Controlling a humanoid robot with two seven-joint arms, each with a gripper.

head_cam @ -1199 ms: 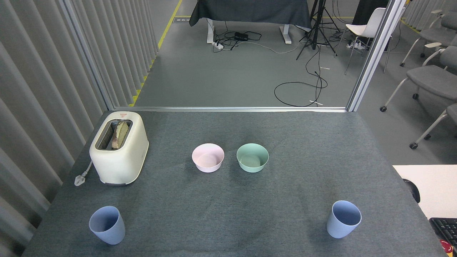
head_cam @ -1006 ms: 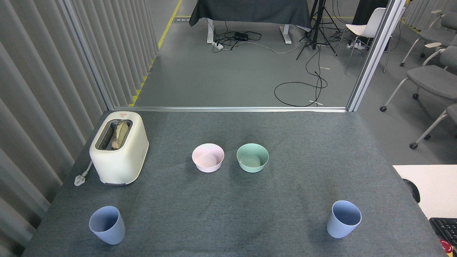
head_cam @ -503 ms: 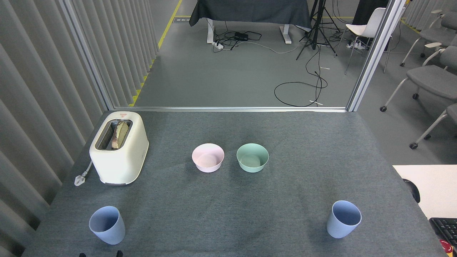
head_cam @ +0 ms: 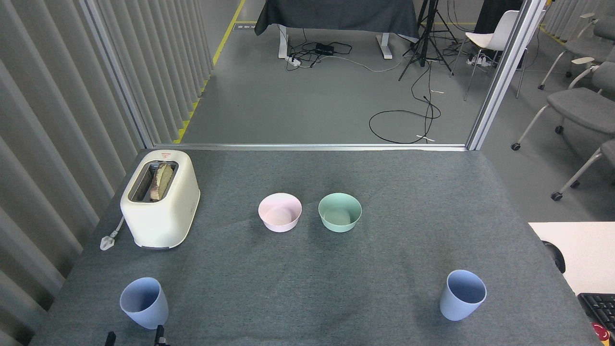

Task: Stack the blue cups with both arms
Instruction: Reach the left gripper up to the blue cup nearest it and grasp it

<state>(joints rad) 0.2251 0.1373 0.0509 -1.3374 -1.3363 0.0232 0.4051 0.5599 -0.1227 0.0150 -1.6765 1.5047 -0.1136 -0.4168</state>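
Two blue cups stand upright and apart on the grey table. The left blue cup (head_cam: 144, 302) is near the front left corner and the right blue cup (head_cam: 462, 294) near the front right. Just in front of the left cup, the two black fingertips of my left gripper (head_cam: 134, 339) poke up from the bottom edge. They stand about a cup's width apart, open, with nothing between them and not touching the cup. My right gripper is out of view.
A cream toaster (head_cam: 160, 198) with bread in its slot stands at the left, its plug beside it. A pink bowl (head_cam: 280, 212) and a mint-green bowl (head_cam: 339, 212) sit mid-table. A white desk (head_cam: 576, 250) with a keyboard (head_cam: 599, 307) adjoins the right edge.
My left gripper's fingertips have moved into view at the bottom edge, just below the left cup. The cups, bowls and toaster have not moved.
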